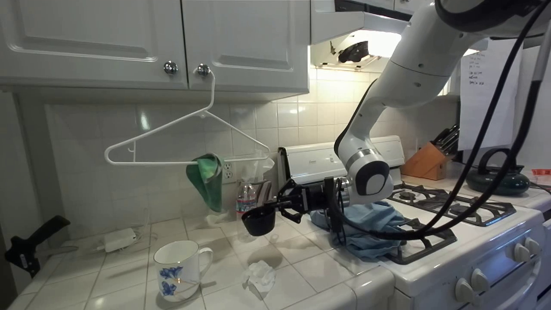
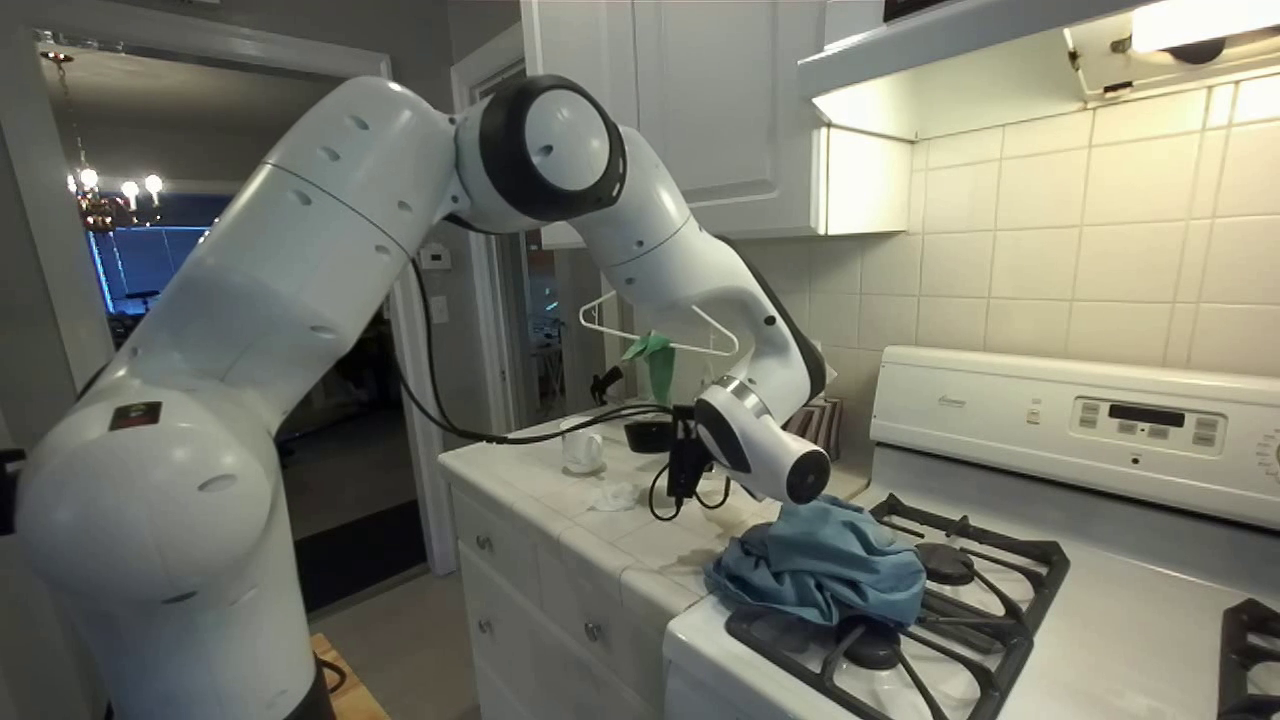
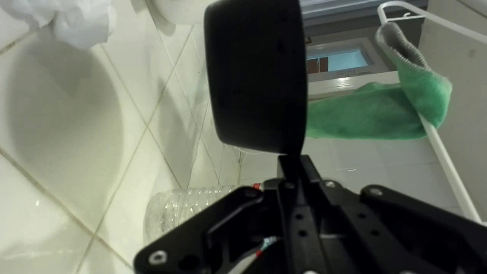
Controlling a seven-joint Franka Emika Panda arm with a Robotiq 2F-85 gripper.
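My gripper (image 1: 275, 204) is shut on the thin handle of a small black cup (image 1: 259, 221), a scoop or measuring cup. The cup is held above the tiled counter, and its shadow falls below it. In the wrist view the fingertips (image 3: 298, 167) meet at the handle and the cup (image 3: 257, 76) extends beyond them. A white mug with blue flowers (image 1: 177, 269) and a crumpled white paper (image 1: 260, 276) stand on the counter near the cup. A clear bottle (image 1: 246, 198) is behind the gripper. A green cloth (image 1: 209, 183) hangs from a white hanger (image 1: 150, 163) on a cabinet knob.
A blue cloth (image 2: 830, 560) lies bunched on the stove grate (image 2: 1000, 640) under the wrist. A white adapter (image 1: 119, 240) and a black clamp (image 1: 32, 245) are at the counter's far end. A knife block (image 1: 424, 161) and dark kettle (image 1: 497, 176) stand beyond the stove.
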